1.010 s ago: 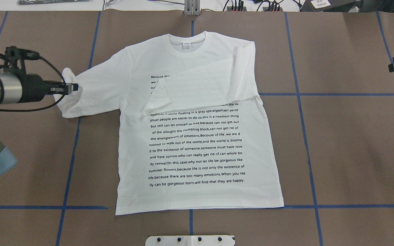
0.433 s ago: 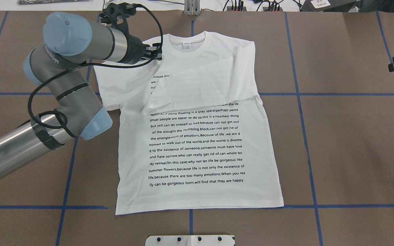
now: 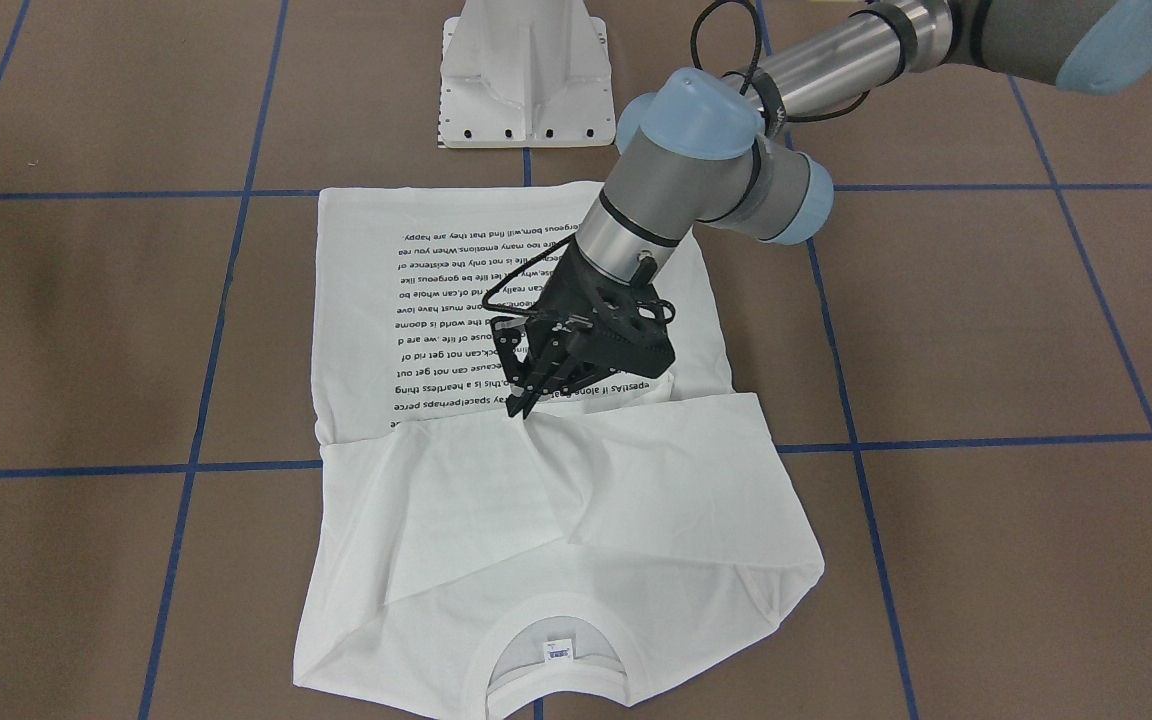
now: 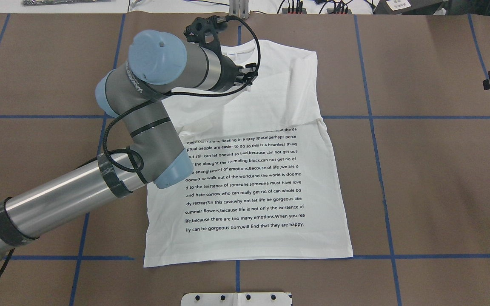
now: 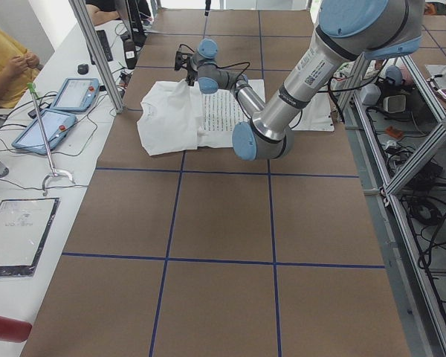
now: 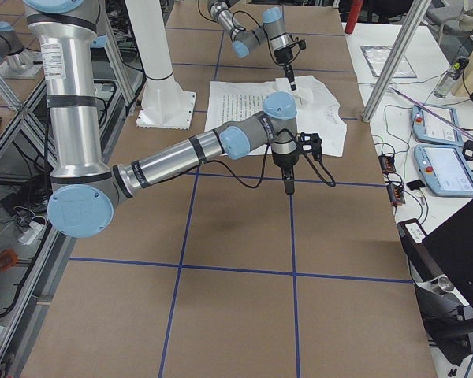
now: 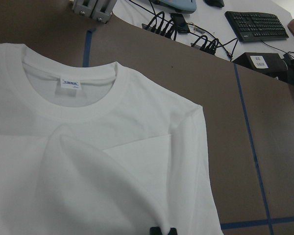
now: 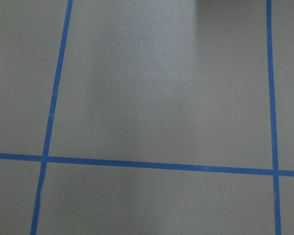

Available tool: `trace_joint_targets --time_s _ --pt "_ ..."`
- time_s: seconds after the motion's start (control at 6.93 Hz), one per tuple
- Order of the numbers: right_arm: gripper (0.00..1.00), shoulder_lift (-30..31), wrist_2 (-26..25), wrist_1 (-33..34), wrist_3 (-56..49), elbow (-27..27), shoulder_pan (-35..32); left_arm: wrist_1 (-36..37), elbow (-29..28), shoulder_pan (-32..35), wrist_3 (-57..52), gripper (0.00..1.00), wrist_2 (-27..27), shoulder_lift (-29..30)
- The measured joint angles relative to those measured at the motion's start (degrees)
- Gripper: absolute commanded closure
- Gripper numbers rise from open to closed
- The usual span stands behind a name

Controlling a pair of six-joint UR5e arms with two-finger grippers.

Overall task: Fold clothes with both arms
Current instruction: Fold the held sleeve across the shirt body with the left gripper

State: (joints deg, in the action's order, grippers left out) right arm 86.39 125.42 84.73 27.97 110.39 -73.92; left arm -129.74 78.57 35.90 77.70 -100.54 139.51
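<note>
Left pincer [image 3: 526, 398] clamped on white T-shirt [image 3: 436, 520] sleeve, sleeve lay across chest, right pincer [image 6: 289, 187] hung above bench [image 4: 440, 170] near its right end, wide open.

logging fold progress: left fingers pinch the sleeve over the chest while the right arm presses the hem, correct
Not the hem: the right arm hangs over bare table, off the T-shirt, as the exterior right view shows. Left fingers pinch the sleeve.
</note>
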Motion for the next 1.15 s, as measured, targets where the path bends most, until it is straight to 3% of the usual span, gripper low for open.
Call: trace_joint_targets --time_s 0.43,0.58,0.72,1.15 --pt "0.00 0.09 0.06 0.00 0.06 -0.08 0.00 -0.59 -0.71 -7.18 -4.97 1.00 3.46 0.57" --pt "0.00 0.09 0.08 0.00 0.06 -0.09 0.00 -0.76 -0.75 -9.19 -5.95 0.54 4.64 0.56" --pt "0.00 0.09 0.08 0.00 0.06 -0.09 0.00 -0.95 -0.81 -10.37 -6.31 0.01 5.27 0.60" --pt "0.00 -1.39 0.03 -0.11 0.21 0.01 1.08 -1.58 0.15 -11.66 -8.85 0.00 5.46 0.20"
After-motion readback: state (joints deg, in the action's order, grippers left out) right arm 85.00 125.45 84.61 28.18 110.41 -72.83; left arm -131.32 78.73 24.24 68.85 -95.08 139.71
